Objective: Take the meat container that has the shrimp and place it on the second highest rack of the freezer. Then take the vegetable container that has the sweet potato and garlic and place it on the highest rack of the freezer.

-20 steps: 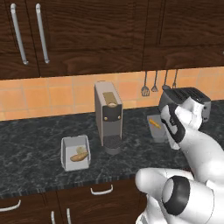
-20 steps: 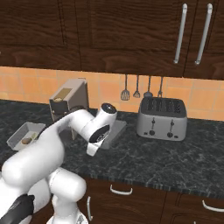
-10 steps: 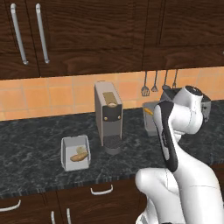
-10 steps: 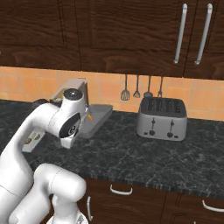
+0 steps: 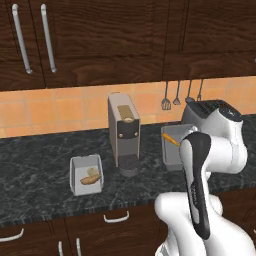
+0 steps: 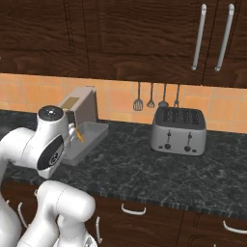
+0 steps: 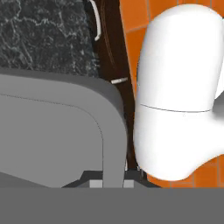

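Note:
The meat container [image 5: 175, 150], a grey tray, is held above the counter beside the coffee machine [image 5: 124, 131], with the tiny orange shrimp [image 5: 170, 139] inside it. From the right it appears as the tilted meat container [image 6: 87, 140], shrimp [image 6: 77, 136] in it, close against my arm. In the hand view my gripper [image 7: 111, 182] is shut on the container's grey wall [image 7: 65, 131]. The vegetable container [image 5: 86, 175] rests on the counter to the left, holding the tan sweet potato [image 5: 91, 176]; the pale garlic is beside it. The freezer and its racks are out of view.
A silver toaster [image 6: 177, 131] stands on the dark marble counter [image 6: 144, 173] at the right. Utensils [image 6: 150, 96] hang on the orange tiled wall. Dark wooden cabinets [image 5: 90, 40] hang above, and drawers [image 6: 135, 210] lie below the counter edge.
My arm has swung round with its elbow folding up, and the meat container has travelled with it, leftward in the right base view. The base and the vegetable container have stayed put.

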